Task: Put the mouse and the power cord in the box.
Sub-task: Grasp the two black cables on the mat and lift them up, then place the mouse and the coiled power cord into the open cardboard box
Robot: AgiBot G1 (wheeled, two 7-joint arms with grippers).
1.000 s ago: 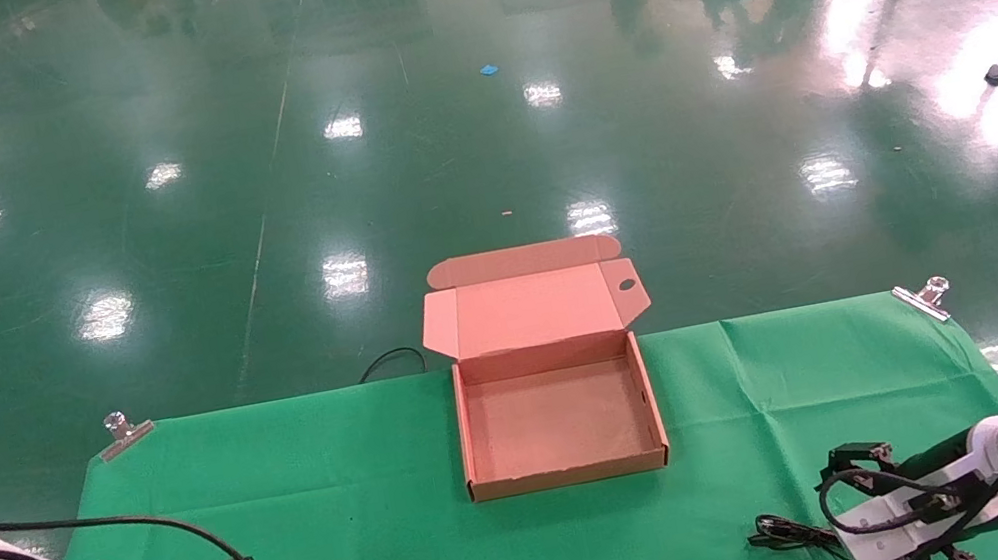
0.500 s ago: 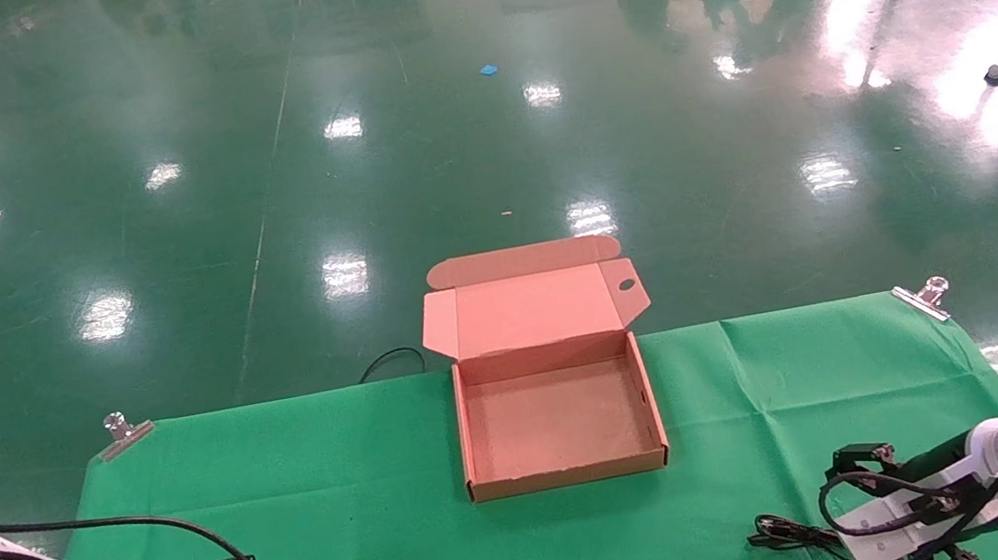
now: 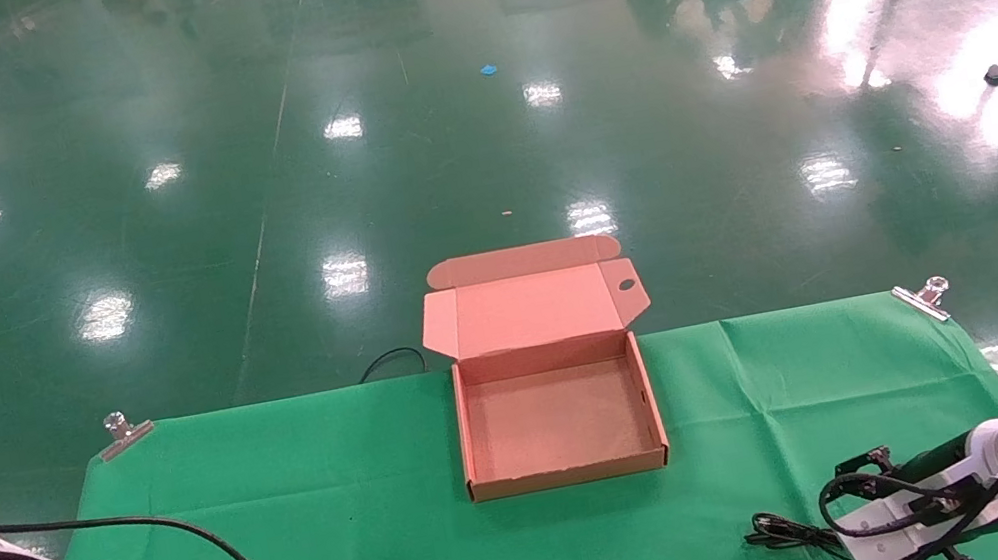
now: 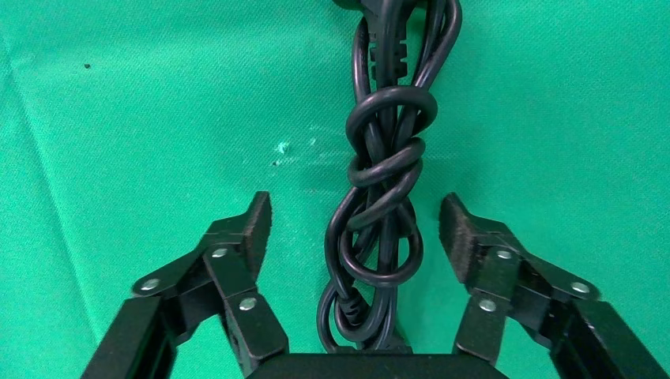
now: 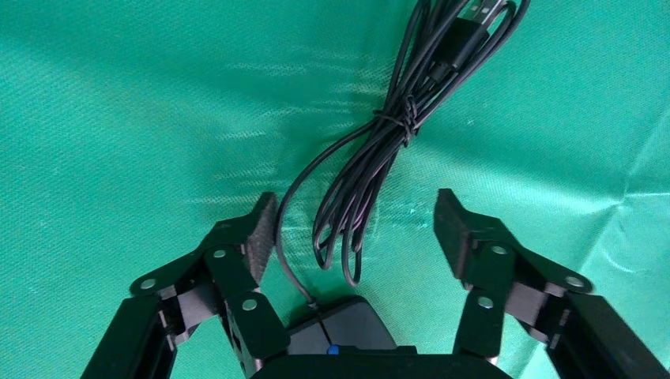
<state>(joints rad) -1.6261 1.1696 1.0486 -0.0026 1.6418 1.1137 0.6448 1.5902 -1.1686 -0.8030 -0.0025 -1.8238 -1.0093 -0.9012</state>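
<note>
The power cord [image 4: 383, 213] is being straddled by the left gripper [image 4: 355, 229], jaws spread wide, while the mouse [image 5: 344, 324] is being straddled by the right gripper [image 5: 355, 225], jaws likewise spread; each should be lowered squarely before being clenched.

Left gripper [image 4: 355, 225] spread wide over the green cloth [image 4: 142, 103], one padded finger [image 4: 254, 225] each side of the power cord [image 4: 385, 197]. Neither pad touches it. Cord is black, looped and knotted round itself, lying flat on the cloth, centred between the fingers.

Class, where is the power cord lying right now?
The power cord lies on the green cloth at the robot's near left, between the open left gripper's fingers.
</note>
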